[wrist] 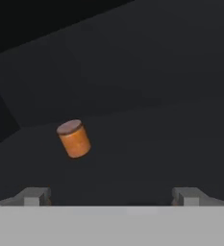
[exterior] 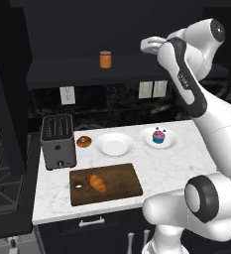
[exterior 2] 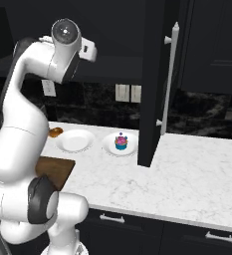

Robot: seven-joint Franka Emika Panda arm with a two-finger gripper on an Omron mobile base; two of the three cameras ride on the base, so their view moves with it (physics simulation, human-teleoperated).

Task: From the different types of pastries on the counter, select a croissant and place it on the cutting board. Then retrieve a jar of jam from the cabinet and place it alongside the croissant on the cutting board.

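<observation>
The orange jar of jam (exterior: 105, 59) with its darker lid stands on the dark shelf of the cabinet (exterior: 87, 69). In the hand view the jar of jam (wrist: 74, 139) appears tilted, ahead and left of my gripper (wrist: 112, 197), which is open with its fingertips (wrist: 36, 196) far apart and nothing between them. My gripper (exterior: 147, 45) is raised at shelf height, right of the jar and apart from it. The croissant (exterior: 96, 182) lies on the dark brown cutting board (exterior: 122, 181). A donut (exterior: 84, 141) and a pink-frosted cupcake (exterior: 158, 135) sit on the counter (exterior: 186, 158).
A toaster (exterior: 58, 141) stands left of the board, and an empty white plate (exterior: 115, 144) lies behind it. The cupcake rests on a second plate (exterior: 170, 142). An open dark cabinet door (exterior 2: 155, 84) hangs over the counter right of the cupcake (exterior 2: 120, 141). A stove (exterior: 5, 173) borders the counter's left end.
</observation>
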